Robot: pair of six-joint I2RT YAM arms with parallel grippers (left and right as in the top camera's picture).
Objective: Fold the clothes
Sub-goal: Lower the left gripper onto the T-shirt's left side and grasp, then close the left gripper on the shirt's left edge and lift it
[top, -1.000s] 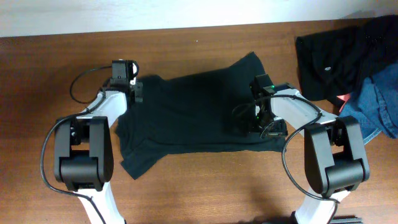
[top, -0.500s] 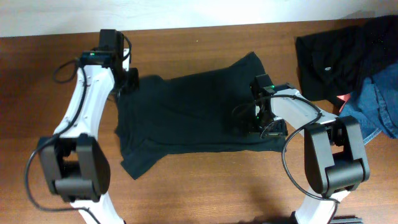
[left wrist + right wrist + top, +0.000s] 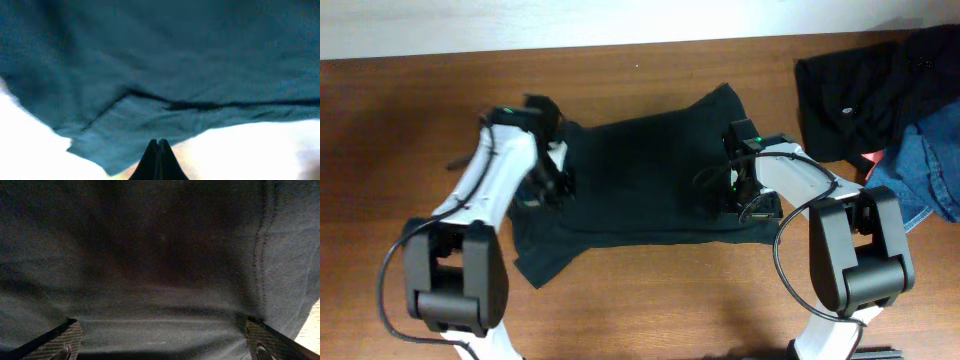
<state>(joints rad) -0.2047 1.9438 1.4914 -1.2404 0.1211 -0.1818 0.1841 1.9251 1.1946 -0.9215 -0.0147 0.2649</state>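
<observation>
The brown wooden table (image 3: 650,300) carried a black T-shirt (image 3: 640,170) spread flat across its middle. The shirt's long axis ran left to right, tilted a little so that its right end reached farther away. One corner peaked toward the far right, and a flap stuck out at the near left. Neck and hem could not be told apart. Well to the far right lay a black garment (image 3: 850,90) with blue denim (image 3: 930,170) beside it.

The right gripper (image 3: 740,205) sat on the shirt's right part with its jaws spread wide, fingers (image 3: 55,340) resting on the cloth. The left gripper (image 3: 554,188) was over the shirt's left edge, tips pressed together. Whether it pinched any cloth could not be told.
</observation>
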